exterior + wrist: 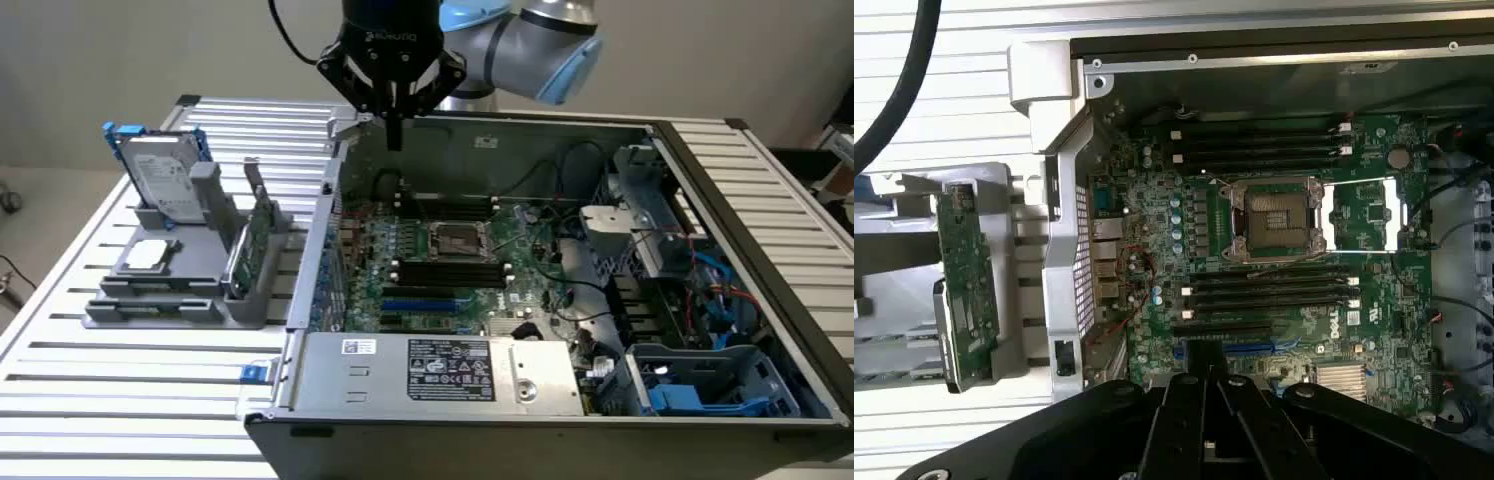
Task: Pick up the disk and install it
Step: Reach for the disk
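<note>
— One hand [395,140] hangs above the far rim of the open computer case [534,445]. We see its two fingers pressed together with nothing between them.

— We read the same from the wrist view: the dark fingers [1184,430] meet at a point over the motherboard [1274,230], close to its blue slot.

— Where do we place the disk?

— We find the disk [163,175] outside the case, on the exterior view's left. It stands upright on edge in the grey holder [160,305] on the slatted tabletop [107,420], with its blue frame showing along the top and one side.

— So we have it well apart from the hand.

— Yes. In the same holder, nearer the camera, a square silver chip [147,255] lies flat. A green circuit card [247,255] stands on edge between the disk and the case wall.
</note>
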Tool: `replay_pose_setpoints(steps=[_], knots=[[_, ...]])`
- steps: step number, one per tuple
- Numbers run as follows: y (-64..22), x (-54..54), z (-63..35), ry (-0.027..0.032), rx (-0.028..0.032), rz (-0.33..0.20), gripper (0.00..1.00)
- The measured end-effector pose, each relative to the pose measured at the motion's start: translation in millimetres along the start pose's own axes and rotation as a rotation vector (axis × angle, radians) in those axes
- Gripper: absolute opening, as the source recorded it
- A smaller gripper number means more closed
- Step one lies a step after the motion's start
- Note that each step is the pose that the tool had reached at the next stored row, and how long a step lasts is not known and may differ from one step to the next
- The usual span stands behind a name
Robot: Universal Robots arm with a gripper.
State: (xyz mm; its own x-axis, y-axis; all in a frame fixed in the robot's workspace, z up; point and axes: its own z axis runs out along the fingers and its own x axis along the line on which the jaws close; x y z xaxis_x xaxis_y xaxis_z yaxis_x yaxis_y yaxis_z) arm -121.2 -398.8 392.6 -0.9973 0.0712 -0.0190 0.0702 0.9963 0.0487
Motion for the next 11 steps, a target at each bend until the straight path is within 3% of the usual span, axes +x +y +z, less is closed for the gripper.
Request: replay_pose_setpoints(steps=[8,11], knots=[[0.0,0.7,0.0,0.0,0.0,0.0,0.11],[0.9,12.4,-0.2,0.0001,0.0001,0.0,0.11]])
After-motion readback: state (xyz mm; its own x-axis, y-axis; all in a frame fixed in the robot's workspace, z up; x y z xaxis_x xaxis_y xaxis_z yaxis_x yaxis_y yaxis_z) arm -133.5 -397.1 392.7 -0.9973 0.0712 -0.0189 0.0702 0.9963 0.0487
